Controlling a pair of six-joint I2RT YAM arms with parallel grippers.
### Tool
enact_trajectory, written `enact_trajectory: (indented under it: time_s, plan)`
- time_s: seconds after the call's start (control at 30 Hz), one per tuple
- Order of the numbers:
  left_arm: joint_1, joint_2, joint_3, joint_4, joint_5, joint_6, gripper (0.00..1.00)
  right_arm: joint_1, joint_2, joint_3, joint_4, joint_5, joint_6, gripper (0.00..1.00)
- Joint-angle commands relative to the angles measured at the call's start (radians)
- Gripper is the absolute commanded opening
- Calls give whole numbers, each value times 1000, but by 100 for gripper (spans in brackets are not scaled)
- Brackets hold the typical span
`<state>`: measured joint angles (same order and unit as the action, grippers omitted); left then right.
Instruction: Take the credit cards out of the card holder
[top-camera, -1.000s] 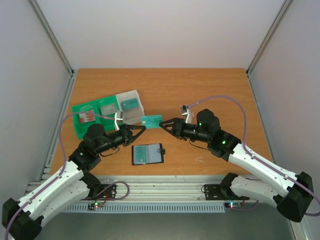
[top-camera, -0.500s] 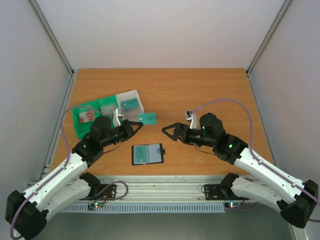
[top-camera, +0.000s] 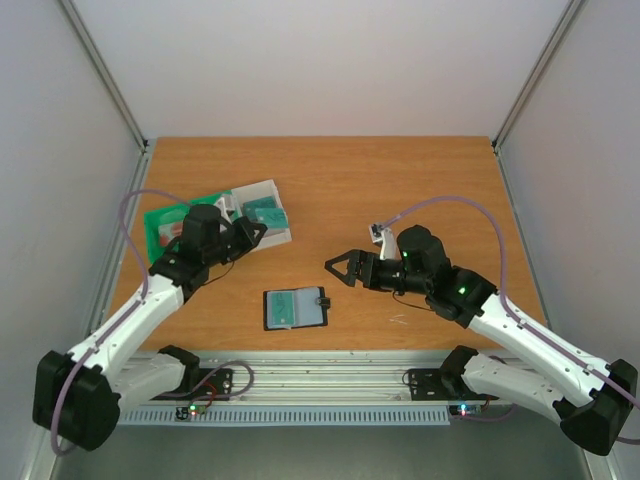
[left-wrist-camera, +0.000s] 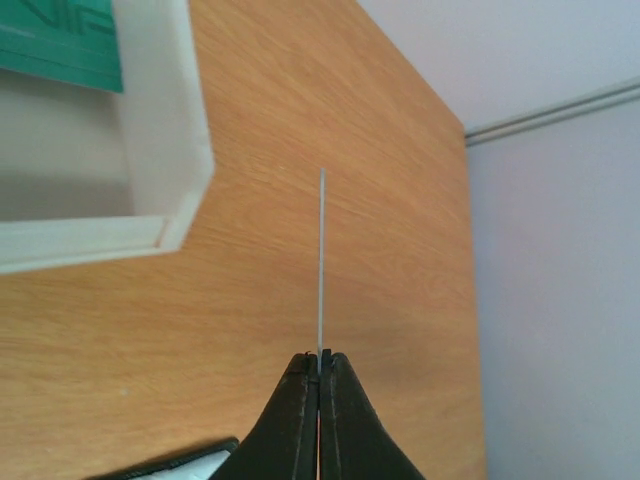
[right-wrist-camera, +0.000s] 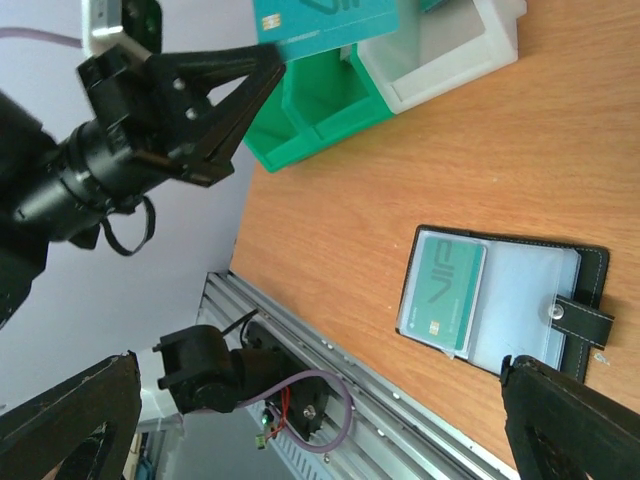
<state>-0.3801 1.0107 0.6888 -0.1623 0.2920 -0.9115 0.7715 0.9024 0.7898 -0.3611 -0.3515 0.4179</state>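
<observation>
The card holder (top-camera: 296, 308) lies open near the table's front, snap tab to the right, and also shows in the right wrist view as card holder (right-wrist-camera: 505, 300). One teal credit card (right-wrist-camera: 441, 292) sits in its left pocket. My left gripper (top-camera: 254, 229) is shut on another teal card (right-wrist-camera: 325, 20), which appears edge-on as a thin line (left-wrist-camera: 321, 260) beyond the shut fingertips of my left gripper (left-wrist-camera: 319, 358). That card hangs over the white box (left-wrist-camera: 160, 130). My right gripper (top-camera: 338, 268) stands open and empty, above and right of the holder.
A teal card (left-wrist-camera: 60, 40) lies in the white box (top-camera: 255, 188). The green compartment tray (top-camera: 152, 218) at the left holds a red-blotched card (top-camera: 171, 232). The aluminium rail (right-wrist-camera: 330, 340) runs along the table's front edge.
My right gripper opened, let go of the teal card and drew back a little. The left arm swung left and back, carrying the card toward the white box.
</observation>
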Motion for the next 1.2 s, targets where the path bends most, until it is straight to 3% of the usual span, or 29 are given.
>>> enact_trajectory:
  time_s: [0.0,0.33,0.73,1.17]
  plan:
    - [37,95,85,-33,-51,85,0,-2,3,52,-46,-7,-42,99]
    - [108,343,249,-77,-123,184,0,-2,-4,53,-66,-9,-42,98]
    - [139,605,421,-63,-130,200,0,-2,-25,61,-111,30,-34,99]
    - [149,744,478,-47,-180,215,0,-1,-29,80,-151,46,-39,98]
